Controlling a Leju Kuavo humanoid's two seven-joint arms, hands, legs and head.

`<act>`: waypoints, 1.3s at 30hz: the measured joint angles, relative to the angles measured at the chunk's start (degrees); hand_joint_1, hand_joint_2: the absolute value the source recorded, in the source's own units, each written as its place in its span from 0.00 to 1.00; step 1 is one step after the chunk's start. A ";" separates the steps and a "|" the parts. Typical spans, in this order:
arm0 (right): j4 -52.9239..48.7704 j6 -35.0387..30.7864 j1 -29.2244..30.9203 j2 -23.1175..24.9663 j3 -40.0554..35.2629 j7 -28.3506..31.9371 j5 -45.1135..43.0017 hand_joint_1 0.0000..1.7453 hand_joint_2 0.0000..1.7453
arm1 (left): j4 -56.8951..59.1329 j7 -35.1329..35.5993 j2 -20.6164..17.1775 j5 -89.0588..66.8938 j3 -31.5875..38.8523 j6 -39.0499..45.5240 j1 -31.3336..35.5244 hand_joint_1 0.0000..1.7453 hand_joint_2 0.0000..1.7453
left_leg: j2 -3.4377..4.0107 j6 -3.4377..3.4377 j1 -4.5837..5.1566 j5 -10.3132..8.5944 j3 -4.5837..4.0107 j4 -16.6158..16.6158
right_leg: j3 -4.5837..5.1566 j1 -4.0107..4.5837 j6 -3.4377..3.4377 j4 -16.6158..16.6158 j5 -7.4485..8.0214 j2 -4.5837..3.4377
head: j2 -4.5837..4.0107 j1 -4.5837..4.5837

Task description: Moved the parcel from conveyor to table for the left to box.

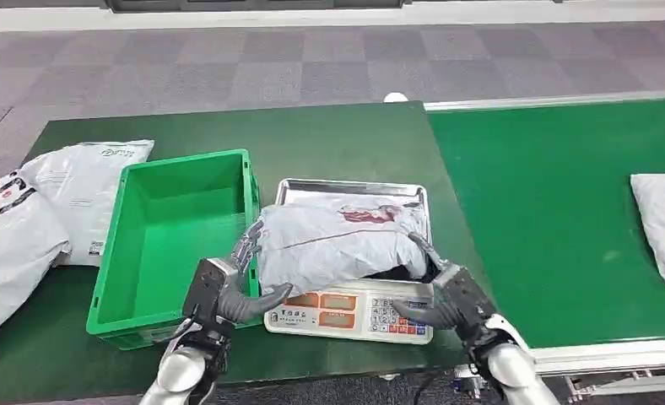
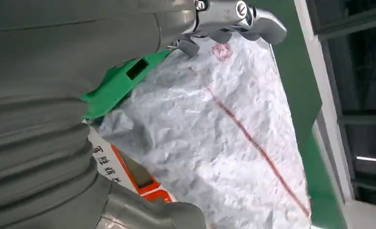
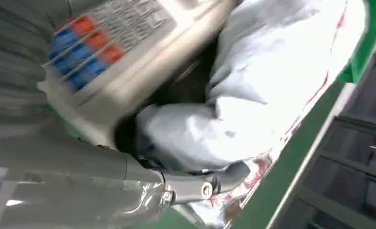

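A grey plastic parcel (image 1: 333,240) with red print lies on the steel tray of a weighing scale (image 1: 350,310) at the table's middle. My left hand (image 1: 228,291) stands at the parcel's near left corner, its fingers (image 2: 234,14) at the parcel's (image 2: 224,143) edge and its thumb spread toward the scale front. At the near right corner is my right hand (image 1: 443,291), with its fingers along the parcel's (image 3: 253,95) side and its thumb over the keypad. Neither hand closes on the parcel. The green box (image 1: 173,240) stands empty just left of the scale.
Two white mail bags (image 1: 51,211) lie on the dark green table (image 1: 329,135) left of the box. The green conveyor (image 1: 548,211) runs on the right, carrying another grey parcel (image 1: 662,224) at its far right edge.
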State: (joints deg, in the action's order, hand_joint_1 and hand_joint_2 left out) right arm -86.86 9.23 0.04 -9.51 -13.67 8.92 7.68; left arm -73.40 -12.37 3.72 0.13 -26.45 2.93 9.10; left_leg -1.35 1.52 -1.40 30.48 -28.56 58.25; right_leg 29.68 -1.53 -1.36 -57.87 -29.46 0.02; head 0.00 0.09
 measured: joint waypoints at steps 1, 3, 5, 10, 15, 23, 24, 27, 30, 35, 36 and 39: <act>-0.45 1.43 -0.67 0.00 1.80 0.02 2.12 0.00 1.00 | -0.02 0.15 0.00 -0.30 0.06 -0.48 0.02 0.00 1.00 | 0.03 0.00 0.00 0.00 -0.12 0.00 | -0.01 0.00 0.00 0.00 0.00 -0.02 | 0.00 0.00; -1.44 3.38 -2.19 0.00 4.20 0.28 4.34 0.00 1.00 | -0.31 0.33 0.00 -0.81 0.24 -1.20 0.01 0.00 1.00 | 0.04 0.00 0.01 0.00 -0.18 0.01 | 0.02 -0.01 0.00 0.00 0.00 -0.03 | -0.02 0.00; -2.69 4.67 -3.51 0.02 5.70 0.83 5.33 0.00 1.00 | -0.37 0.33 0.00 -1.00 0.31 -1.66 0.01 0.00 1.00 | 0.05 0.00 0.02 0.00 -0.24 0.01 | 0.05 -0.02 -0.02 0.00 0.02 -0.03 | -0.02 0.00; -4.41 7.67 -4.93 0.02 7.93 2.65 4.69 0.00 1.00 | -0.48 0.33 0.09 -1.33 0.44 -2.10 0.04 0.00 1.00 | 0.02 -0.02 0.02 -0.02 -0.08 0.01 | 0.13 -0.02 -0.04 0.00 0.04 -0.03 | 0.00 0.00; -4.48 13.28 -4.70 0.02 10.00 7.27 -2.77 0.00 0.00 | -0.59 0.09 0.20 -2.77 0.57 -2.49 0.16 0.00 1.00 | 0.03 -0.02 0.02 -0.03 -0.10 0.01 | 0.15 -0.02 -0.04 0.00 0.05 -0.04 | 0.00 0.00; -1.32 13.34 -0.07 3.12 14.26 7.15 -18.38 0.00 1.00 | -0.04 1.18 0.87 -9.02 0.57 -0.59 2.49 0.00 1.00 | 0.13 0.02 0.01 -0.12 -0.33 0.02 | 0.46 -0.01 -0.01 -0.01 0.20 -0.17 | -0.02 0.00; -0.42 11.68 0.93 3.69 14.94 6.60 -19.33 0.00 1.00 | 0.28 1.42 1.03 -10.11 0.57 0.00 3.04 0.00 1.00 | 0.13 0.03 0.01 -0.14 -0.36 0.02 | 0.48 -0.01 -0.02 -0.01 0.20 -0.17 | -0.02 0.00; 1.69 6.24 3.39 4.96 16.50 5.31 -19.83 0.00 1.00 | 1.44 1.75 1.36 -12.11 0.57 1.42 4.46 0.00 1.00 | 0.12 0.04 0.01 -0.15 -0.42 0.03 | 0.54 -0.01 -0.03 -0.01 0.23 -0.17 | 0.00 0.00; 2.87 5.39 4.71 5.55 17.22 5.05 -19.81 0.00 1.00 | 2.38 1.77 1.60 -12.57 0.57 1.64 5.29 0.00 1.00 | 0.12 0.04 0.01 -0.15 -0.47 0.03 | 0.61 -0.01 -0.03 -0.02 0.23 -0.19 | -0.02 0.00; 3.50 5.35 5.20 5.99 17.59 4.94 -19.81 0.00 1.00 | 2.97 1.77 1.68 -12.68 0.57 1.77 5.59 0.00 1.00 | 0.11 0.04 0.01 -0.15 -0.53 0.03 | 0.66 -0.01 -0.03 -0.02 0.23 -0.17 | -0.02 0.00; 3.50 5.35 5.21 5.99 17.59 4.94 -19.81 0.00 1.00 | 2.97 1.77 1.68 -12.68 0.57 1.77 5.60 0.00 1.00 | 0.11 0.04 0.01 -0.15 -0.53 0.03 | 0.66 -0.01 -0.03 -0.02 0.23 -0.17 | -0.02 0.00; 3.74 5.35 5.38 6.14 17.67 4.94 -19.81 0.00 1.00 | 3.32 1.77 1.73 -12.68 0.57 1.86 5.73 0.00 1.00 | 0.11 0.04 0.01 -0.15 -0.57 0.03 | 0.71 -0.01 -0.03 -0.02 0.23 -0.17 | -0.02 0.00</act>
State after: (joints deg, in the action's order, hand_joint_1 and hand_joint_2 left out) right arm -83.12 14.58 5.43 -3.37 4.00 13.86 -12.13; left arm -70.08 -10.60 5.44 -12.55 -25.88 4.79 14.83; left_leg -1.24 1.56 -1.40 30.33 -29.13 58.28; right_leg 30.39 -1.54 -1.39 -57.89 -29.23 -0.15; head -0.02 0.09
